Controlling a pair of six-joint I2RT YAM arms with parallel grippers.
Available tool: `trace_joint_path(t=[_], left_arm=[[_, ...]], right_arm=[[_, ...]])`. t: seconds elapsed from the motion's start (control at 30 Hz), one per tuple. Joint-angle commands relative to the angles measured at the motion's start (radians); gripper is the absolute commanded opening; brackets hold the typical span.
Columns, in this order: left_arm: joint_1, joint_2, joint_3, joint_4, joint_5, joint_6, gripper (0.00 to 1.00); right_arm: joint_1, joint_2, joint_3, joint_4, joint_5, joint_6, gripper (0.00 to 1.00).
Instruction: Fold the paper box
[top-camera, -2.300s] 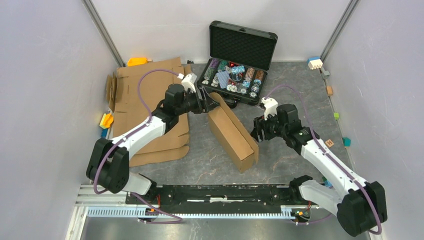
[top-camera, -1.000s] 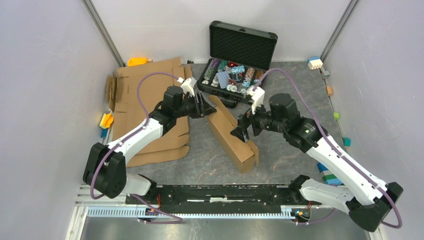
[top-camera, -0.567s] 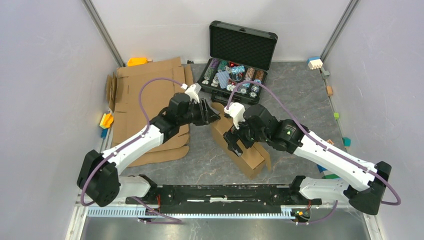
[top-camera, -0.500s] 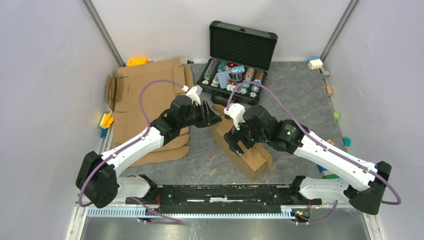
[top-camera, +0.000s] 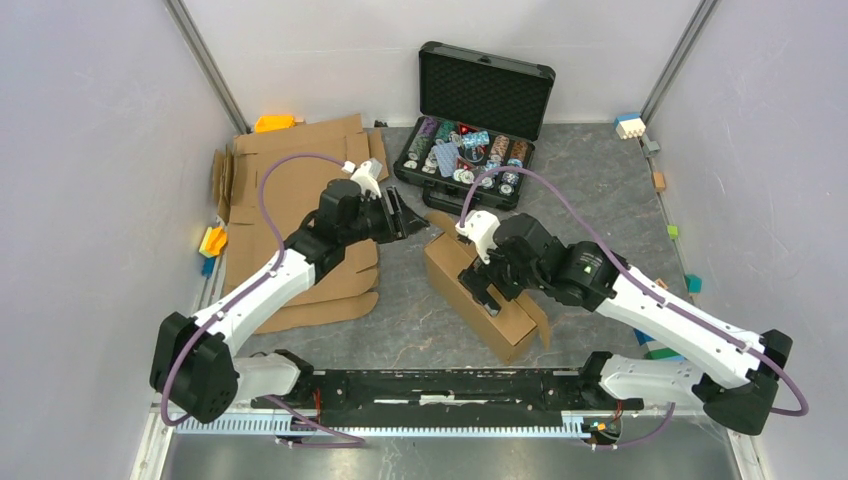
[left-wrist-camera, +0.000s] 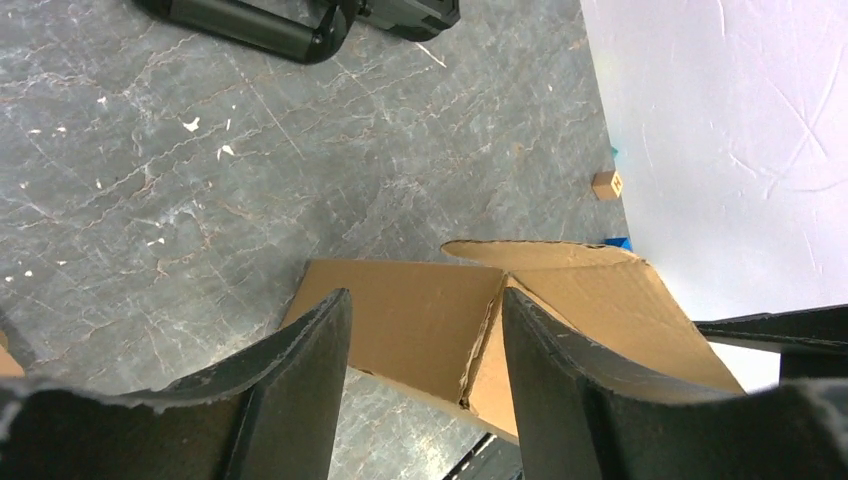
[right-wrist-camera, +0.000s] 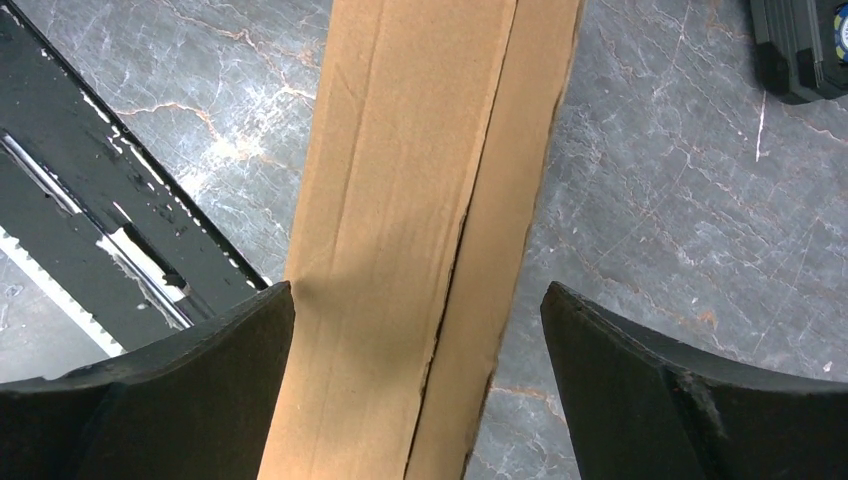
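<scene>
The paper box (top-camera: 483, 297), plain brown cardboard, lies slantwise in the middle of the table, its long top flaps down with a seam along them (right-wrist-camera: 400, 150). One end flap sticks out at the near right end, another at the far end. My right gripper (top-camera: 482, 290) hovers over the box's middle, jaws wide open and straddling its top (right-wrist-camera: 418, 292); the left fingertip (right-wrist-camera: 262, 318) overlaps the box's edge. My left gripper (top-camera: 405, 213) stands open just left of the box's far end, nothing between its fingers (left-wrist-camera: 425, 300); the box's end (left-wrist-camera: 400, 310) shows beyond them.
An open black case (top-camera: 470, 150) with chips stands behind the box, its handle (left-wrist-camera: 250, 25) facing it. Flat cardboard sheets (top-camera: 300, 190) lie at the left. Small coloured blocks (top-camera: 630, 125) dot the right edge. A black rail (top-camera: 440, 385) runs along the front.
My right arm swung left over the box and the top flaps went down. My left gripper let go of the far end, drew back left and is opening.
</scene>
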Motion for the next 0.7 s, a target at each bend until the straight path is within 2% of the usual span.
trace_joint_path(t=[0.0, 0.13, 0.2, 0.37, 0.43, 0.57, 0.67], left_arm=[[0.017, -0.018, 0.046, 0.021, 0.07, 0.068, 0.65], [0.052, -0.026, 0.063, 0.018, 0.064, 0.14, 0.7], [0.063, -0.03, 0.085, 0.016, 0.057, 0.21, 0.76], [0.09, -0.014, 0.142, 0.039, 0.115, 0.345, 0.84], [0.119, 0.002, 0.146, 0.072, 0.173, 0.335, 0.84], [0.172, 0.062, 0.14, 0.242, 0.315, 0.261, 0.85], [0.181, 0.125, 0.17, 0.269, 0.387, 0.237, 0.84]], right_arm=[[0.006, -0.041, 0.033, -0.022, -0.009, -0.003, 0.98], [0.006, -0.036, 0.06, -0.072, -0.015, 0.02, 0.98], [0.007, -0.045, 0.056, -0.084, -0.007, 0.036, 0.98], [0.017, -0.053, 0.086, -0.1, -0.049, 0.073, 0.98], [0.035, -0.034, 0.113, -0.127, -0.021, 0.099, 0.98], [0.093, 0.014, 0.151, -0.175, 0.062, 0.131, 0.98], [0.123, 0.034, 0.156, -0.178, 0.068, 0.145, 0.98]])
